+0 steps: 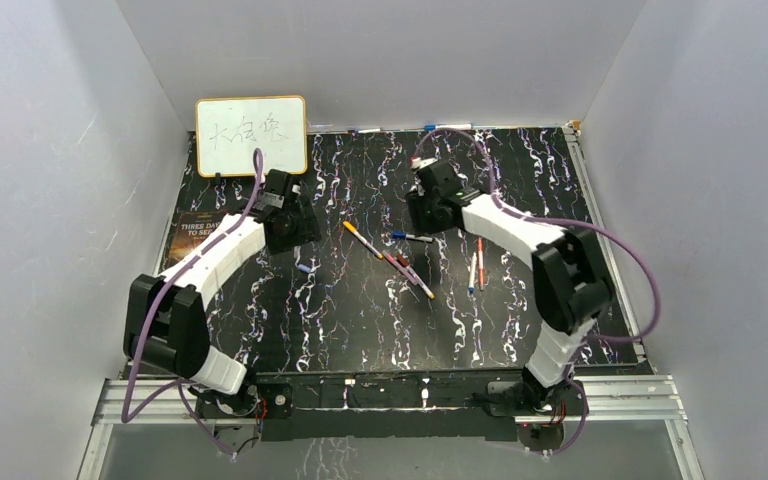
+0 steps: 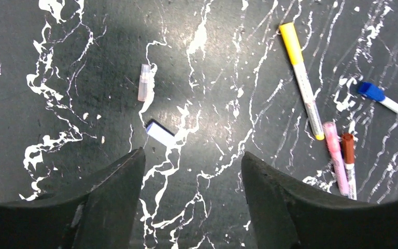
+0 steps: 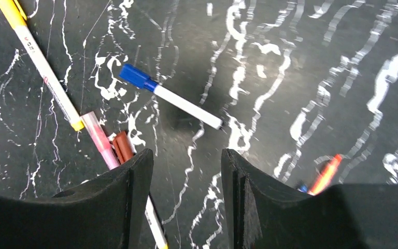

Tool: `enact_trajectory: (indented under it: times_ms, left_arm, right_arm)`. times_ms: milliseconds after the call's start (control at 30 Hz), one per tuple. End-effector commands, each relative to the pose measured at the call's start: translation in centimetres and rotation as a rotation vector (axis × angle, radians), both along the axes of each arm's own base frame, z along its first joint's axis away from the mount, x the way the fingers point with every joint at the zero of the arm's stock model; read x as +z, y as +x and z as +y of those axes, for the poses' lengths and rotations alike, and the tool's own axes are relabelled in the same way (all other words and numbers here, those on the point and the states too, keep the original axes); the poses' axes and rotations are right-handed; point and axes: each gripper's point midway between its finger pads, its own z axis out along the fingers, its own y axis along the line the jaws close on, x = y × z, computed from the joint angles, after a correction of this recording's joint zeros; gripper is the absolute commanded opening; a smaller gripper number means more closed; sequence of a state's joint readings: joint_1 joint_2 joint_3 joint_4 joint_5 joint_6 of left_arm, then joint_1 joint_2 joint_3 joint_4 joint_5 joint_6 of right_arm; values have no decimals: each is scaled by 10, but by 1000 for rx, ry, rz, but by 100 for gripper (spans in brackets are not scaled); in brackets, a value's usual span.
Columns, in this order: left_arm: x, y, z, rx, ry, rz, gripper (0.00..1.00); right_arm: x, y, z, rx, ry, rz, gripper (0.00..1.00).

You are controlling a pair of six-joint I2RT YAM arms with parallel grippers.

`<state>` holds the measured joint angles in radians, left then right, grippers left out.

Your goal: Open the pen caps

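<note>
Black veined table (image 1: 340,325) lies scattered with pens and caps in front of both arms, and a whiteboard (image 1: 251,136) leans at its back left edge. The left hand (image 2: 192,174) hovers part open and empty. Just ahead of it lie two loose caps, a clear cap (image 2: 144,83) and a white cap (image 2: 160,133), plain only in the left wrist view. Mid-table lie a yellow pen (image 2: 303,78), a pink pen (image 2: 337,155) and a brown cap (image 2: 347,148). The blue cap (image 3: 134,75) sits on its white pen, ahead of the right hand (image 3: 186,166), which is part open and empty. The right wrist view adds an orange pen (image 3: 325,174) beside its finger.
</note>
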<state>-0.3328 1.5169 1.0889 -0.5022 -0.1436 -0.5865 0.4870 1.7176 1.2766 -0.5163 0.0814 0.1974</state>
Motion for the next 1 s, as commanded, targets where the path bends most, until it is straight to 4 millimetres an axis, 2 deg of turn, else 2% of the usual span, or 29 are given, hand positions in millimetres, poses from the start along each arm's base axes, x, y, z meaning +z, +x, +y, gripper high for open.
enact_trajectory:
  times_ms: [0, 33, 67, 100, 133, 267, 467, 667, 767, 967]
  left_arm:
    - [28, -10, -7, -32, -64, -18, 71]
    - [31, -12, -9, -39, -74, -18, 77]
    - [34, -14, -10, -46, -87, -21, 90]
    - [37, -17, -11, -51, -99, -25, 97]
    - [40, -19, -12, -56, -108, -30, 98]
    - [55, -27, -12, -61, -131, -57, 98]
    - [63, -33, -11, -68, -137, -64, 98]
    - [66, -34, -17, -80, -171, -73, 98]
    - [66, -35, -21, -90, -192, -68, 98]
    - [67, -40, -20, -92, -197, -69, 99]
  right_arm:
    - [-16, 19, 31, 139, -22, -5, 48]
    - [-19, 22, 35, 155, -35, -8, 48]
    - [-22, 27, 38, 167, -50, -8, 48]
    - [-24, 31, 40, 177, -66, -5, 48]
    - [-27, 35, 41, 183, -81, -5, 48]
    - [-29, 47, 44, 206, -109, -8, 50]
    - [-47, 46, 43, 221, -147, 34, 51]
    - [-66, 28, 44, 254, -139, 91, 52]
    - [-81, 20, 37, 247, -164, 122, 52]
    - [-90, 0, 39, 236, -142, 154, 40]
